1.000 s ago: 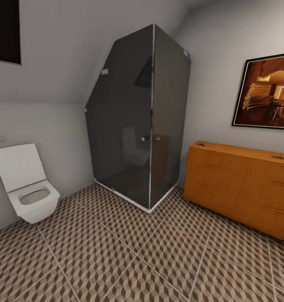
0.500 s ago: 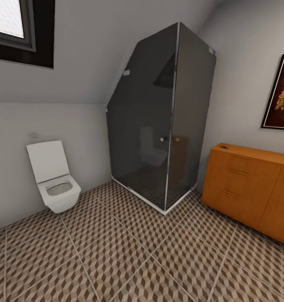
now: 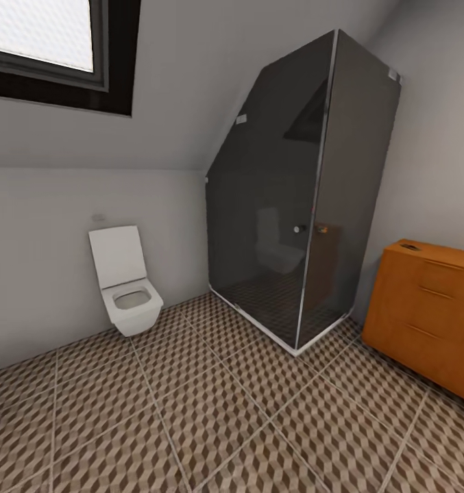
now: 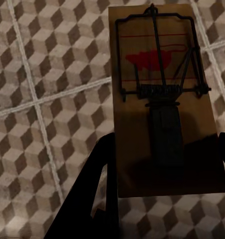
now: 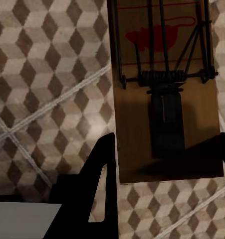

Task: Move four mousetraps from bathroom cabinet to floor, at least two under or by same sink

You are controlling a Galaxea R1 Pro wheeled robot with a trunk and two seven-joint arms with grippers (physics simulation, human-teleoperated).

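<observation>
Each gripper, left (image 4: 164, 164) and right (image 5: 164, 159), clamps a flat brown wooden mousetrap (image 4: 162, 94) (image 5: 164, 89) above cube-patterned tile floor (image 3: 211, 411); orange wooden cabinet (image 3: 427, 311) at three o'clock. Advisably carry level toward the sink.

Left hand (image 4: 164, 164) closed on mousetrap (image 4: 162, 99), dark fingers (image 4: 100, 174) flanking board's near end. Right hand (image 5: 164, 164) likewise clamped on second mousetrap (image 5: 162, 89), fingers (image 5: 102, 169) at both long edges.
</observation>
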